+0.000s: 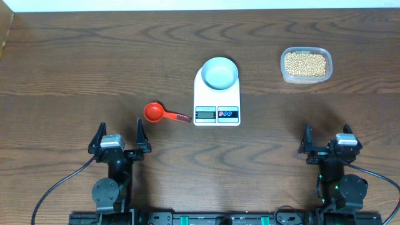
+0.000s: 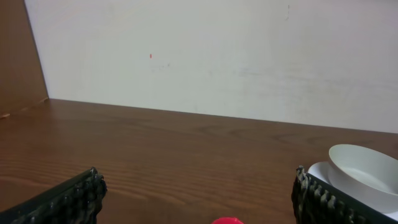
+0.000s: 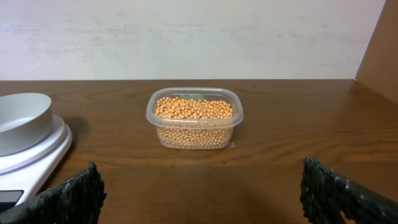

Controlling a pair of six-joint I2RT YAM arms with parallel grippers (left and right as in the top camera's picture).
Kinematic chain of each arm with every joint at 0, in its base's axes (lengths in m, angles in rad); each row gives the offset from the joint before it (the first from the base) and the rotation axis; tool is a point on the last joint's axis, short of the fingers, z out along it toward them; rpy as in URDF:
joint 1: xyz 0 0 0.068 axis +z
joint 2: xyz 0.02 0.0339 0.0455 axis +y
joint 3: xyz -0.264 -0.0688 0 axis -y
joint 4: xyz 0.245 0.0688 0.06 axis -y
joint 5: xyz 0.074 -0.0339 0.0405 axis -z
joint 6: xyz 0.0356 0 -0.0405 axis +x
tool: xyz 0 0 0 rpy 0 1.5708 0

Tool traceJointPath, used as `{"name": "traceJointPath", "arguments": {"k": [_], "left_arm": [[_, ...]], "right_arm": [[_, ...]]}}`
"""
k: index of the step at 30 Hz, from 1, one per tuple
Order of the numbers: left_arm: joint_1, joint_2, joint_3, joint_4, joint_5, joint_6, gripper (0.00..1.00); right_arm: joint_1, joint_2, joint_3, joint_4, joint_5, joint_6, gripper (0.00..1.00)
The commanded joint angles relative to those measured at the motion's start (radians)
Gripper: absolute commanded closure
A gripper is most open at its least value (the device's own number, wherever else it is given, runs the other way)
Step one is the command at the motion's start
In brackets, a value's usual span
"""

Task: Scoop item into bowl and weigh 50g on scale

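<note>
The white scale [image 1: 217, 100] lies mid-table with the pale blue bowl [image 1: 220, 72] standing on its far part; both also show at the right of the left wrist view as bowl [image 2: 364, 167] and at the left of the right wrist view as scale [image 3: 37, 155]. The tan beans [image 1: 305, 64] fill a clear tub [image 3: 194, 118] at the far right. A red scoop [image 1: 156, 113] lies left of the scale, handle pointing right. My left gripper [image 1: 119, 139] stands open near the front edge, in front of the scoop. At the front right my right gripper [image 1: 327, 140] is open, empty.
A dark wooden table [image 1: 94, 56] carries everything, with a white wall [image 2: 217, 56] behind it. A brown board edge [image 2: 18, 56] stands at the far left and another board [image 3: 382, 43] at the far right.
</note>
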Motion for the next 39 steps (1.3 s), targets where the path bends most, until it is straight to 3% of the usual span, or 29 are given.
{"name": "traceJointPath", "arguments": {"k": [1,28,39], "left_arm": [[-0.003,0.000,-0.004,0.004,0.010,-0.009,0.02],[-0.003,0.000,-0.003,0.002,0.010,-0.010,0.02],[-0.003,0.000,-0.003,-0.096,0.009,-0.009,0.02]], "right_arm": [[0.007,0.000,-0.002,-0.004,0.002,0.006,0.01],[0.007,0.000,-0.002,-0.004,0.002,0.006,0.01],[0.007,0.000,-0.002,-0.004,0.002,0.006,0.01]]}}
